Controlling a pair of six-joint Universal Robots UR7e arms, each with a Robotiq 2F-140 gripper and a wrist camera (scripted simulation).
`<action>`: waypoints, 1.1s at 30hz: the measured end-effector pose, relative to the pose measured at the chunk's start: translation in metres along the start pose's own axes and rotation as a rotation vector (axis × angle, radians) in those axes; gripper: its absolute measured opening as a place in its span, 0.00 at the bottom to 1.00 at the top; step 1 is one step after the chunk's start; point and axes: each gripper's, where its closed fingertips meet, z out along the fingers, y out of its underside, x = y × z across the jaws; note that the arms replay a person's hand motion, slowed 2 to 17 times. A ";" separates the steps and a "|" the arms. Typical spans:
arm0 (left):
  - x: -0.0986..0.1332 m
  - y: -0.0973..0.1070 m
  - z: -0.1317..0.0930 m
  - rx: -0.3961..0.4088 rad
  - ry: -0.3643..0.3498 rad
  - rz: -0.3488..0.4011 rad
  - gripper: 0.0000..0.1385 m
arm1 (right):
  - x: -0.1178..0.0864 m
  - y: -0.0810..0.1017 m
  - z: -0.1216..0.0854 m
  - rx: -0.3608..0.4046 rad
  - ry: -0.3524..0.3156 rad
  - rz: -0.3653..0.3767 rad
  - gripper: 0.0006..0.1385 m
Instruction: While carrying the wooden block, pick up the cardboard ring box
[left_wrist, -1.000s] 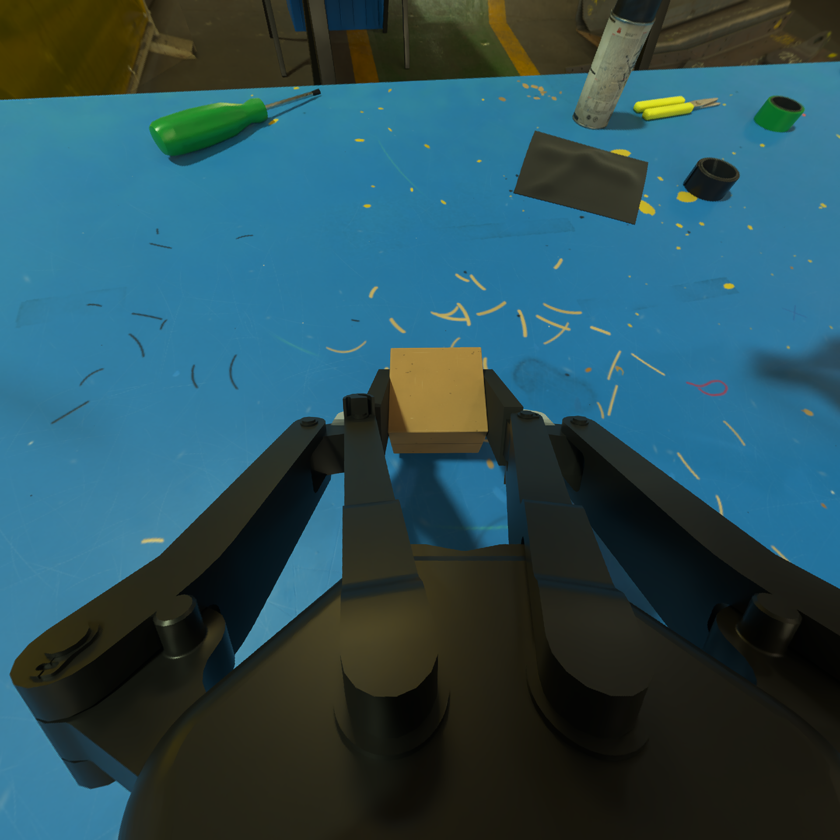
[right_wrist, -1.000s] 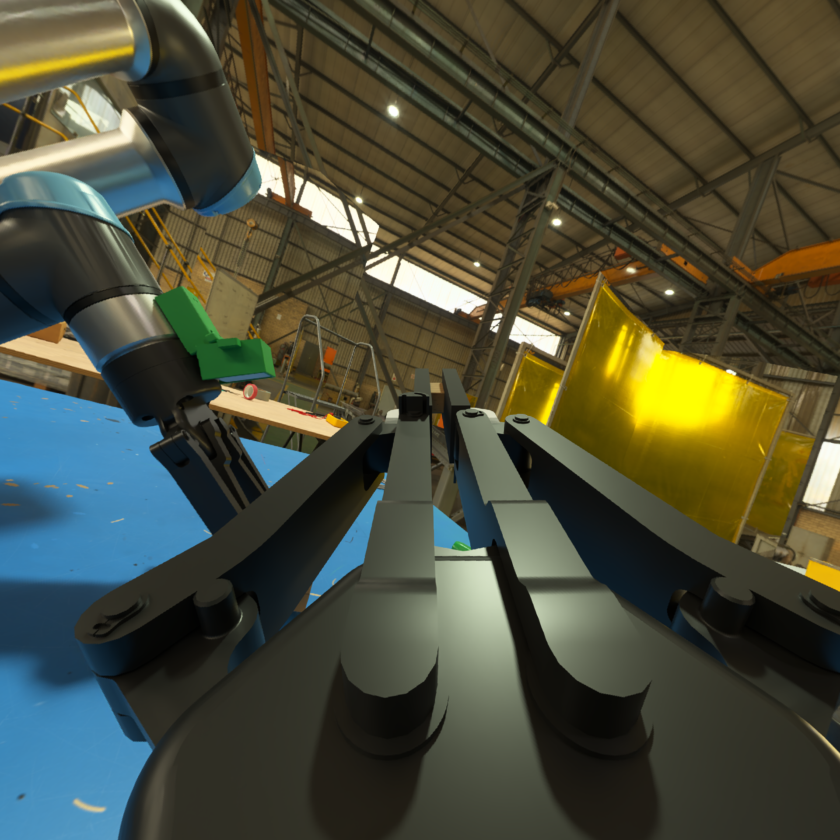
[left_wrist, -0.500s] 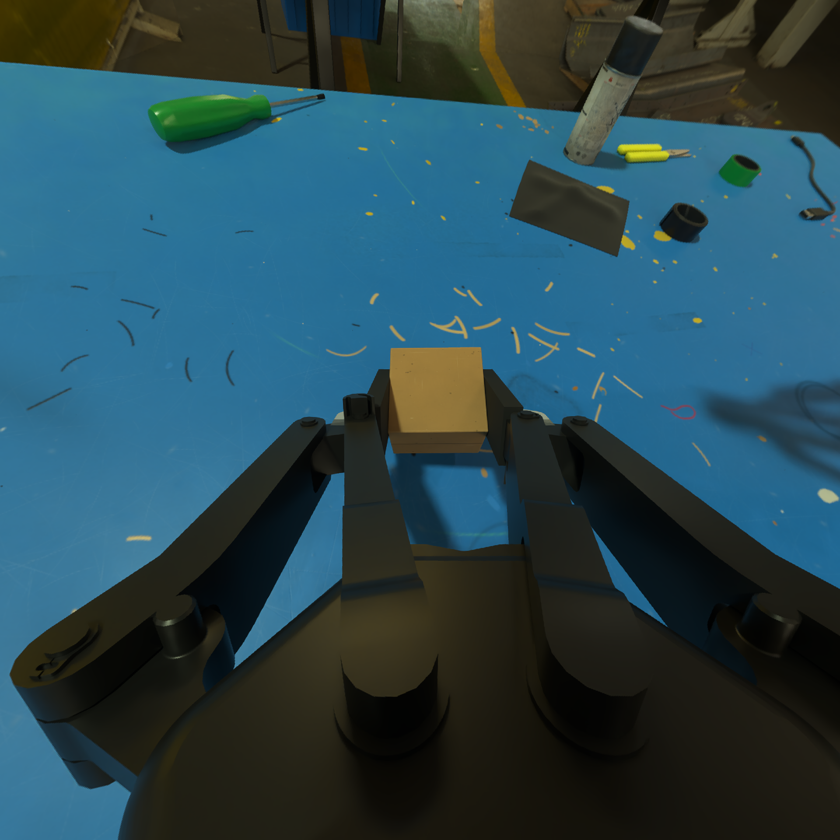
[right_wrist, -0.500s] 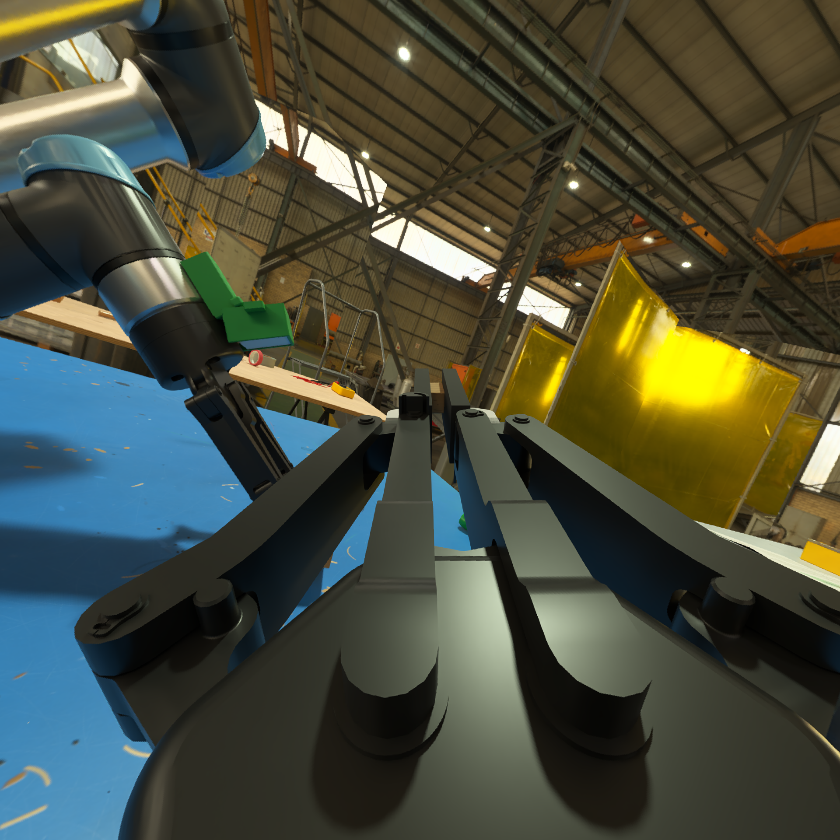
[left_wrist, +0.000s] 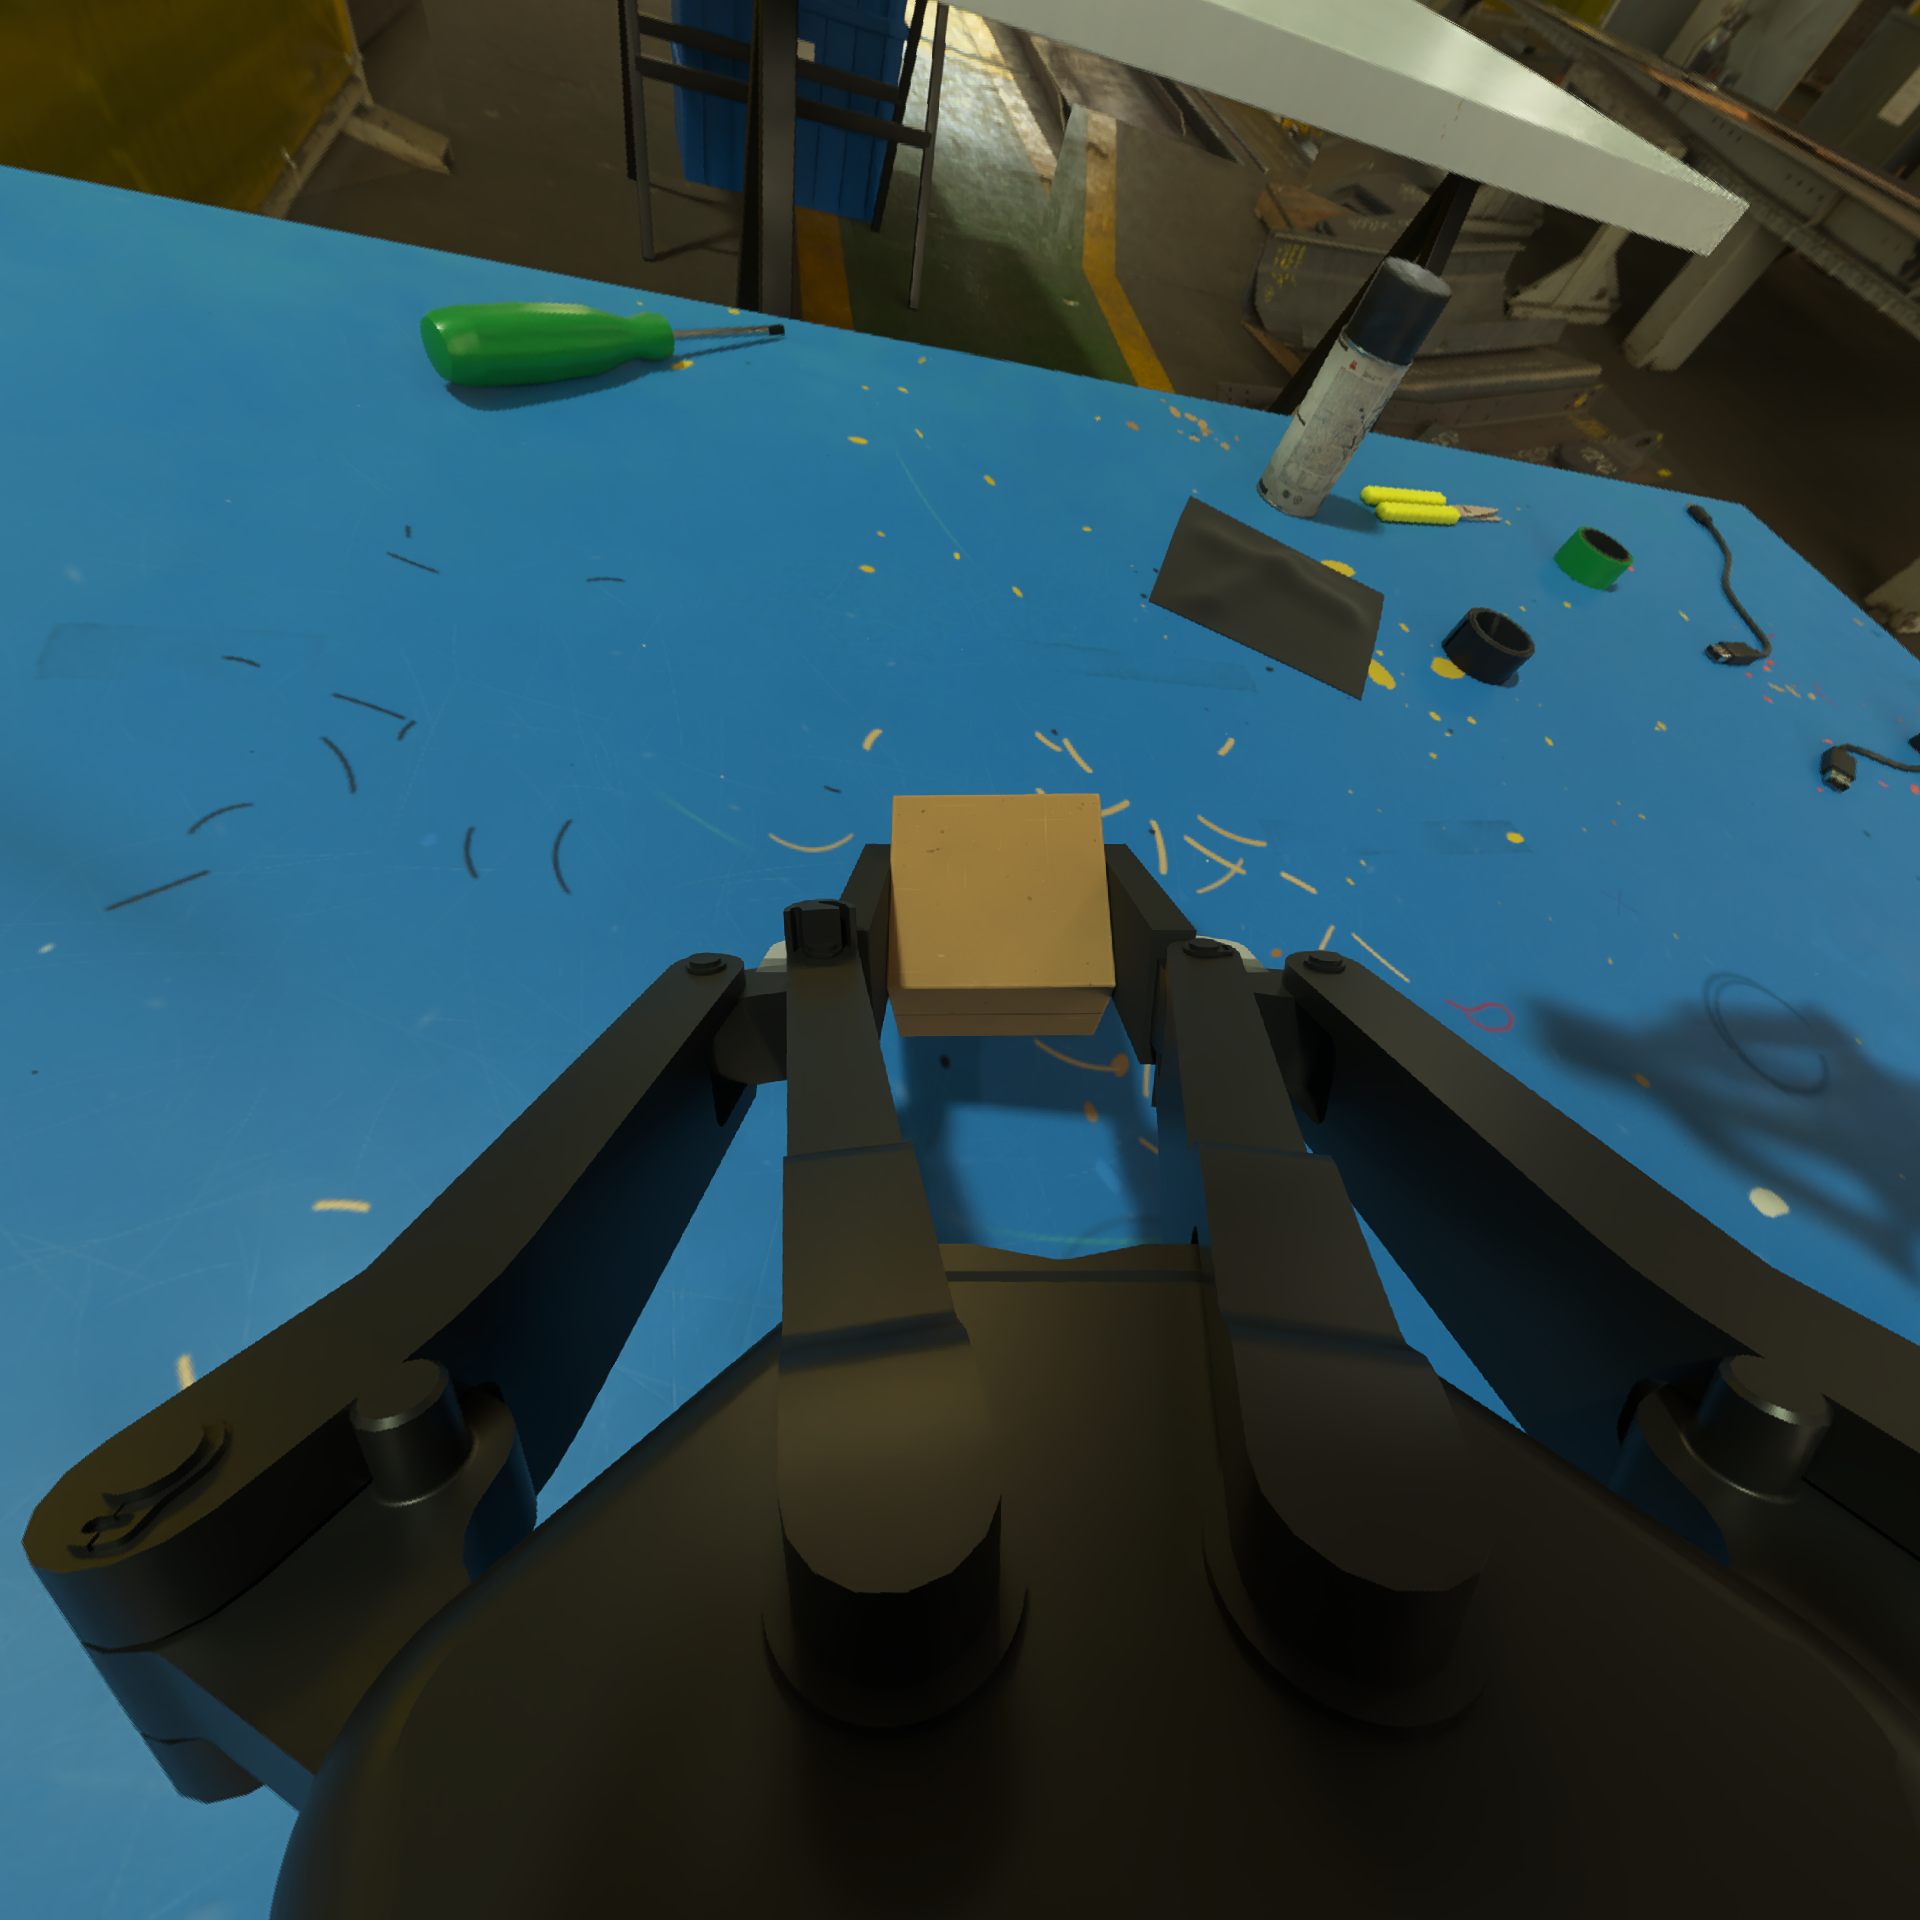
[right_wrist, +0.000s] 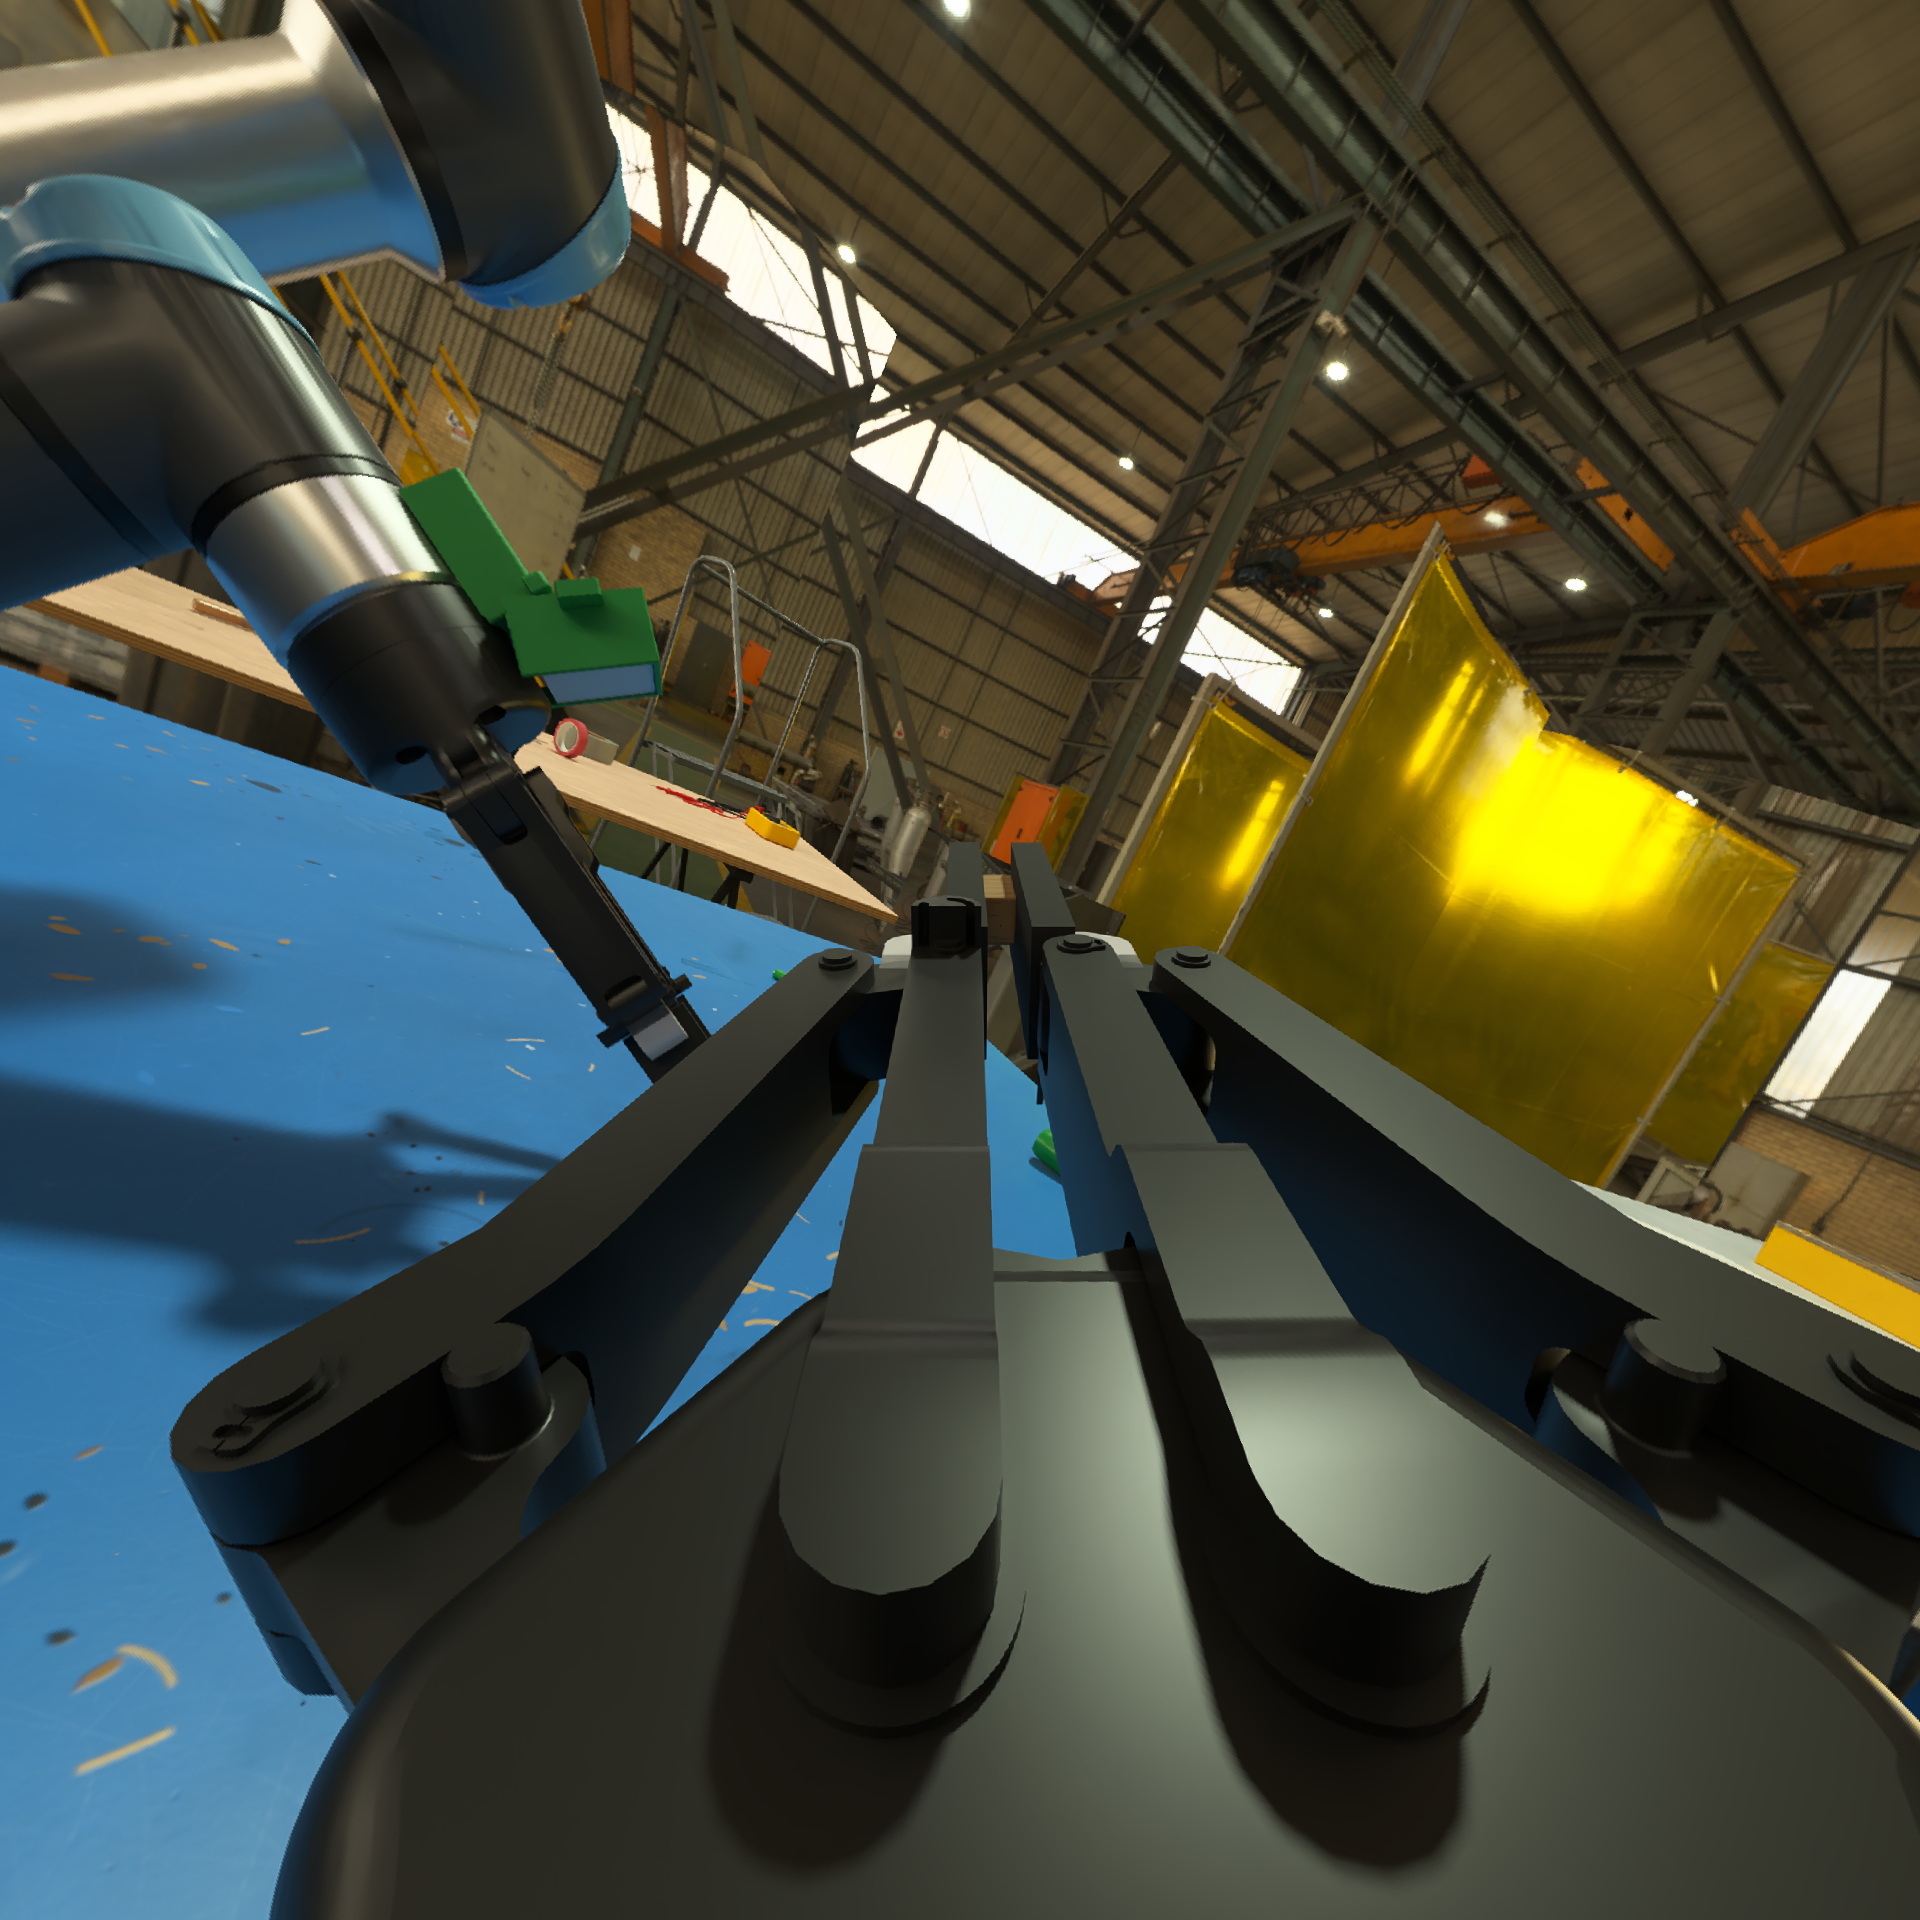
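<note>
My left gripper (left_wrist: 997, 883) is shut on the cardboard ring box (left_wrist: 997, 914), a tan box with a lid seam. It holds the box clear above the blue table (left_wrist: 520, 623), with a shadow beneath. My right gripper (right_wrist: 997, 883) points roughly level toward the far side of the hall. It is nearly closed on a thin tan piece, the wooden block (right_wrist: 1000, 891), of which only a sliver shows between the fingertips. The left arm (right_wrist: 312, 520) shows at the upper left of the right wrist view, its fingers (right_wrist: 582, 914) angled down over the table.
On the far side of the table lie a green screwdriver (left_wrist: 551, 341), a spray can (left_wrist: 1340, 405), a black sheet (left_wrist: 1268, 597), a black ring (left_wrist: 1488, 644), a green tape roll (left_wrist: 1593, 556), yellow-handled snips (left_wrist: 1413, 504) and a cable (left_wrist: 1735, 603). Shavings litter the middle.
My left gripper has risen with the ring box, so more of the table and its far edge shows. The right wrist view has shifted, and the left arm sits higher in it.
</note>
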 end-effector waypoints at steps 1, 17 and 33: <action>0.000 -0.001 -0.002 0.005 -0.001 -0.001 0.36 | 0.000 0.000 0.000 -0.003 0.001 -0.005 0.05; -0.004 -0.025 -0.029 0.101 -0.018 -0.005 0.36 | 0.009 -0.007 -0.011 -0.016 0.057 -0.065 0.05; -0.015 -0.046 -0.056 0.174 -0.080 0.023 0.36 | 0.037 -0.037 -0.034 0.078 0.175 -0.087 0.05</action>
